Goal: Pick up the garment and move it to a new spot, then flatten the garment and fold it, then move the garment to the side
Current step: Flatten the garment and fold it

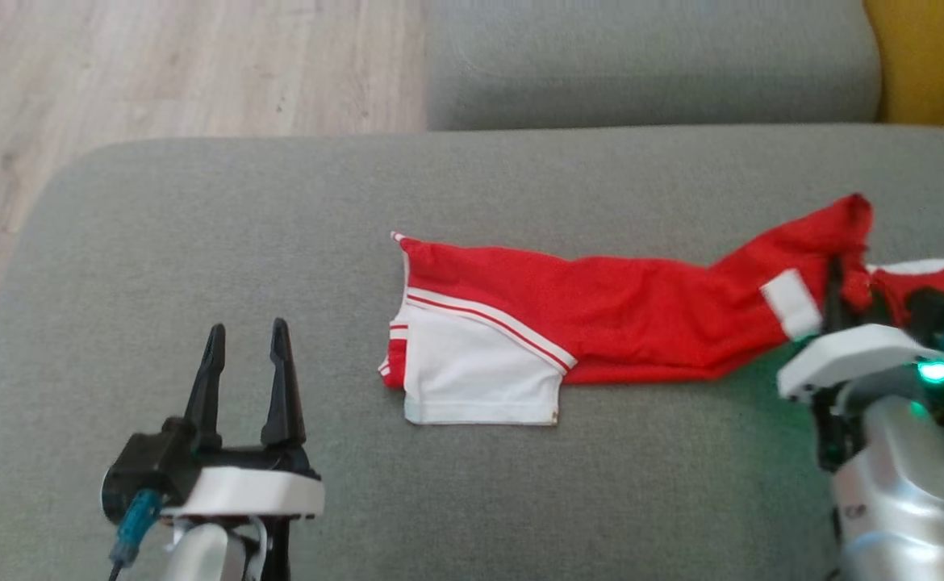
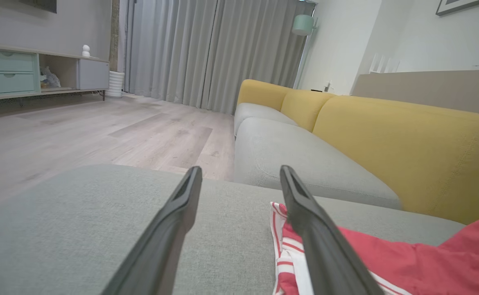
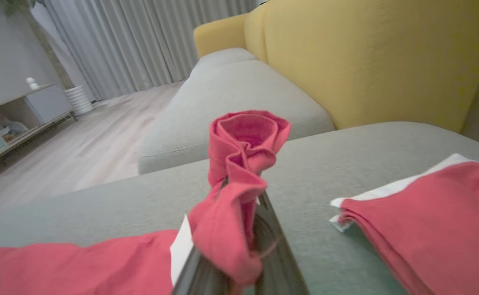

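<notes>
A red and white garment (image 1: pixel 569 315) lies stretched across the grey cushion (image 1: pixel 198 226), its white panel at the left end. My right gripper (image 1: pixel 835 278) is shut on the garment's right end and holds a bunch of red cloth (image 3: pixel 239 164) lifted off the cushion. My left gripper (image 1: pixel 246 363) is open at the lower left, a little left of the garment, with nothing between its fingers (image 2: pixel 174 221). The striped hem of the garment (image 2: pixel 282 241) shows just past the right finger in the left wrist view.
A second folded red and white piece (image 3: pixel 428 209) lies on the cushion to the right of my right gripper. Another grey seat cushion (image 1: pixel 649 64) and a yellow backrest (image 3: pixel 366 61) lie beyond. Wooden floor (image 1: pixel 157 73) runs along the far left.
</notes>
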Controlling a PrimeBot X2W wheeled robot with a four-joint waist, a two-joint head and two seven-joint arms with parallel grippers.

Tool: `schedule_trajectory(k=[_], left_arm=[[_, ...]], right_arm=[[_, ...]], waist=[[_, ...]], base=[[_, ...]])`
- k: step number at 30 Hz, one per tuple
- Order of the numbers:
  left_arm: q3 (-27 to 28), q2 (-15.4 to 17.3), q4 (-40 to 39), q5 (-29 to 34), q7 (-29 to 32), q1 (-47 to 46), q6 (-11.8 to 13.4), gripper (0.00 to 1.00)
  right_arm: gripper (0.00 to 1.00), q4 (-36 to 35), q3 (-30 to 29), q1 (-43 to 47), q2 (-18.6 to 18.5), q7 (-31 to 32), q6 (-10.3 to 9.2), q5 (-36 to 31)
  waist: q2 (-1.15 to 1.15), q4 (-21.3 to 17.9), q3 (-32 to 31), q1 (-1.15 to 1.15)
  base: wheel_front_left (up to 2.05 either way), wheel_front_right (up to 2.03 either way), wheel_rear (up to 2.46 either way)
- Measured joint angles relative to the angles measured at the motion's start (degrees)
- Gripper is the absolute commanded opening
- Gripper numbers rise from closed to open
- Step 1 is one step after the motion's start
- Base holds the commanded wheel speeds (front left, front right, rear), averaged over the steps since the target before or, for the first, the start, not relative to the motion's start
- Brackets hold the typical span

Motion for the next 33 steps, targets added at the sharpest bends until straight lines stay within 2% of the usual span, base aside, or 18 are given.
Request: schedule_trajectory(k=[4, 7, 8, 13, 20, 27, 33], left_arm=[[1.1, 0.0, -0.2, 0.9, 0.0, 1.0, -0.1, 1.0], [1.5, 0.0, -0.5, 1.2, 0.0, 1.0, -0.5, 1.0], [1.5, 0.0, -0.5, 1.2, 0.0, 1.0, -0.5, 1.0], [1.2, 0.0, -0.1, 1.7, 0.0, 0.9, -1.1, 1.0], [0.0, 0.1, 0.8, 2.2, 0.0, -2.3, -1.6, 1.0], [-2.8, 0.1, 2.1, 2.7, 0.0, -5.9, -2.6, 1.0], [-4.2, 0.0, 2.3, 2.6, 0.0, -7.4, -2.6, 1.0]], right_arm=[[0.0, -1.3, 5.9, 0.0, 0.6, 1.8, -0.01, 3.3], [0.0, -2.3, 14.1, 0.0, 0.6, 3.0, -0.01, 11.0], [0.0, -2.3, 14.1, 0.0, 0.6, 3.0, -0.01, 11.0], [0.0, -3.7, 23.8, -0.1, 0.7, 3.5, -0.01, 18.7], [0.0, -1.8, 32.2, -2.1, 0.6, 3.5, -0.01, 24.9], [0.0, 3.0, 40.2, -6.5, 0.5, 3.4, -0.01, 30.2], [0.0, 6.8, 45.2, -7.6, 0.5, 2.7, -0.01, 32.9]], waist=[[0.0, 1.5, -1.2, 0.0], [0.0, 3.2, -1.8, 0.0], [0.0, 3.2, -1.8, 0.0], [0.0, 6.4, -2.1, 0.0], [0.0, 11.2, -0.8, 0.01], [0.0, 16.8, 1.7, 0.01], [0.0, 19.7, 3.6, 0.01]], base=[[0.0, 0.0, 0.0], [0.0, 0.0, 0.0], [0.0, 0.0, 0.0], [0.0, 0.0, 0.0], [0.0, 0.0, 0.0], [0.0, 0.0, 0.0], [0.0, 0.0, 0.0]])
